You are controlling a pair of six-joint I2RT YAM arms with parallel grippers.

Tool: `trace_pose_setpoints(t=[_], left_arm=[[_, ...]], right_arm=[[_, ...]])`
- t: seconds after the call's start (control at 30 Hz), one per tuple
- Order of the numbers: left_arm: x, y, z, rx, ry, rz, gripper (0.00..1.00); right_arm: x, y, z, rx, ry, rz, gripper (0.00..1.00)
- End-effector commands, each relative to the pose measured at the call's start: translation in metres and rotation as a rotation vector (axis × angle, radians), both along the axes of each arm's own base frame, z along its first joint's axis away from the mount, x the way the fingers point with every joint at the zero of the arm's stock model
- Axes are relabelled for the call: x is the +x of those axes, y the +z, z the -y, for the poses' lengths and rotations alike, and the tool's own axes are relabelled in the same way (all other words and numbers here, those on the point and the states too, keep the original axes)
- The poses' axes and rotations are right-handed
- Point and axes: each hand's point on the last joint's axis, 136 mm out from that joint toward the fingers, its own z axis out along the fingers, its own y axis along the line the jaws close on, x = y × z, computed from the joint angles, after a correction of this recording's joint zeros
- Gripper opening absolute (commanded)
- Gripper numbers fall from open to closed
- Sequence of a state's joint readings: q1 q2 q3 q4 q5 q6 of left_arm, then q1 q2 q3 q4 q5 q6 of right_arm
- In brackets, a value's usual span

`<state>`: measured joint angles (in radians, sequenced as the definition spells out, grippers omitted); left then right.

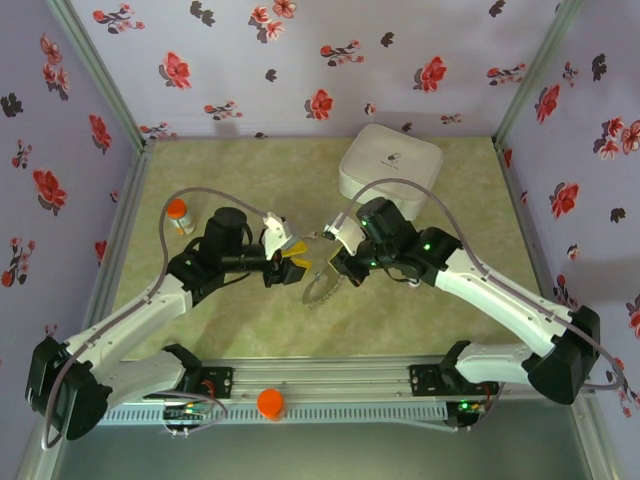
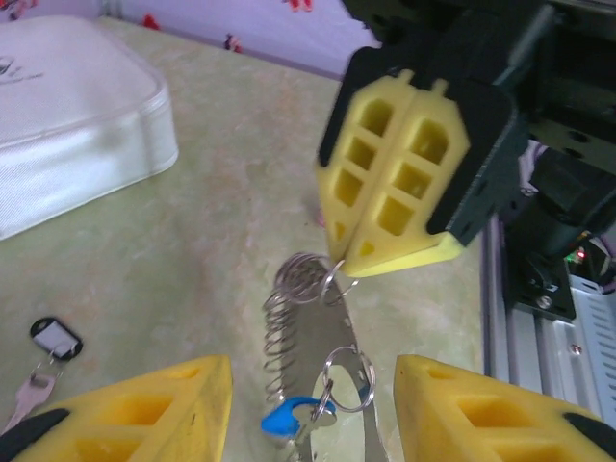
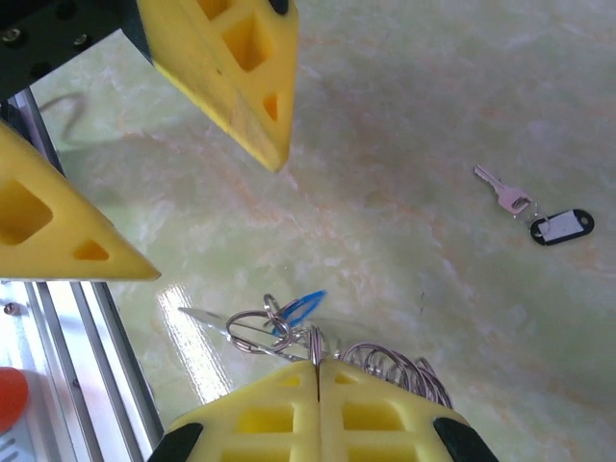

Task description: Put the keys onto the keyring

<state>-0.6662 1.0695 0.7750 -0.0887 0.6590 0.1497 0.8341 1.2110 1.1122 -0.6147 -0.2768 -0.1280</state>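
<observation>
Front rail (image 1: 340, 385): ran along the near edge under both arm bases, with a round orange cap (image 1: 270, 402) sitting on it.
Table (image 1: 250, 170): pale green marbled top, flowered walls on three sides.
White box (image 1: 390, 165): rounded square at the back of the table, right of centre.
Left gripper (image 2: 313, 371): yellow fingers spread wide, nothing gripped — the blue key (image 2: 284, 421) and a small split ring (image 2: 348, 371) sat in the gap between them.
Right gripper (image 3: 317, 364): fingers pressed fully together, pinching the wire of the keyring (image 2: 287, 322) at their tips; faced the left gripper tip to tip near table centre.
Keyring: thin, coiled-looking wire loop, one end in the right gripper's pinch, the rest running toward the left gripper.
White cylinder (image 1: 179, 216): orange top, upright at the left side of the table, well apart from the keyring.
Blue key: on the small split ring, just beside the keyring's free end — could not tell whether it was threaded onto the keyring.
Black-and-silver key (image 3: 561, 226): flat on the table, well apart from the keyring and both grippers.
</observation>
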Motion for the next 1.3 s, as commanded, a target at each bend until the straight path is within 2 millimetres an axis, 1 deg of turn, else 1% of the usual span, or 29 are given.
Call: trace_pose_setpoints(t=[0.0,0.13,0.23,0.4,0.47,0.63,0.73,0.93,1.07,1.2,1.23,1.27], left_arm=[[-0.006,0.012,0.007,-0.055,-0.096,0.079,0.45],[-0.004,0.009,0.011,-0.063,-0.112,0.097,0.38],[-0.006,0.006,0.015,-0.072,-0.14,0.086,0.34],[-0.019,0.002,0.018,-0.114,-0.21,0.065,0.32],[-0.02,0.001,0.018,-0.124,-0.219,0.058,0.32],[-0.023,0.002,0.019,-0.136,-0.236,0.05,0.25],[-0.023,0.003,0.02,-0.136,-0.238,0.054,0.19],[-0.024,0.004,0.019,-0.139,-0.241,0.052,0.0],[-0.025,0.003,0.019,-0.136,-0.242,0.047,0.0],[-0.027,0.003,0.019,-0.141,-0.245,0.055,0.0],[-0.027,0.005,0.019,-0.149,-0.243,0.065,0.0],[-0.026,0.007,0.019,-0.159,-0.237,0.078,0.0]], right_arm=[[-0.004,0.035,-0.011,0.089,0.091,0.122,0.0],[-0.012,0.037,-0.014,0.102,0.143,0.156,0.0],[-0.017,0.038,-0.016,0.114,0.178,0.168,0.0],[-0.02,0.039,-0.02,0.108,0.212,0.198,0.0],[-0.021,0.039,-0.021,0.104,0.226,0.204,0.0],[-0.024,0.037,-0.025,0.088,0.249,0.207,0.0],[-0.025,0.036,-0.027,0.077,0.259,0.208,0.0],[-0.025,0.035,-0.028,0.058,0.266,0.209,0.0],[-0.028,0.038,-0.031,0.075,0.273,0.208,0.0],[-0.027,0.048,-0.029,0.123,0.241,0.222,0.0],[-0.024,0.052,-0.027,0.146,0.221,0.23,0.03],[-0.023,0.057,-0.024,0.178,0.202,0.228,0.15]])
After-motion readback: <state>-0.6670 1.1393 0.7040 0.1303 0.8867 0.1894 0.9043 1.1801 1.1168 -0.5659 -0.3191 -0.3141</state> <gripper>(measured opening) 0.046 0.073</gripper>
